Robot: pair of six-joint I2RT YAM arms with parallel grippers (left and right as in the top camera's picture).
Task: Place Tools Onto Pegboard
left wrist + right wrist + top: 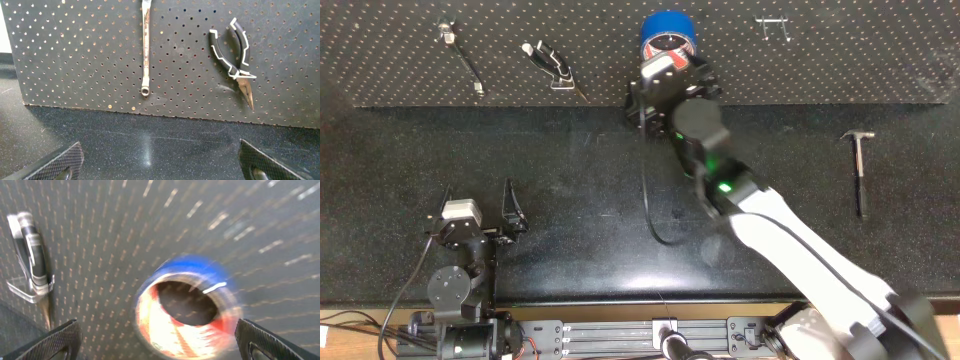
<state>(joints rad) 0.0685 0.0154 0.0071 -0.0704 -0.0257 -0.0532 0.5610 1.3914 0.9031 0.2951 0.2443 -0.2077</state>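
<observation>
Black perforated pegboard (400, 60) taken as landmark. Blue-rimmed roll of tape (668, 35) at board's face, mid-width, hollow core toward right gripper (672, 70). Right fingers spread wide to either side of roll, not touching it; probably set on a peg, peg itself hidden. Steel combination wrench (145, 50) and black-handled long-nose pliers (235, 55) hung on board, left of roll. Bare wire hook (773, 27) on board right of roll, likely for black-handled hammer (860, 170) lying below the board's base. Left gripper (160, 160) spread, empty, facing board, well back.
</observation>
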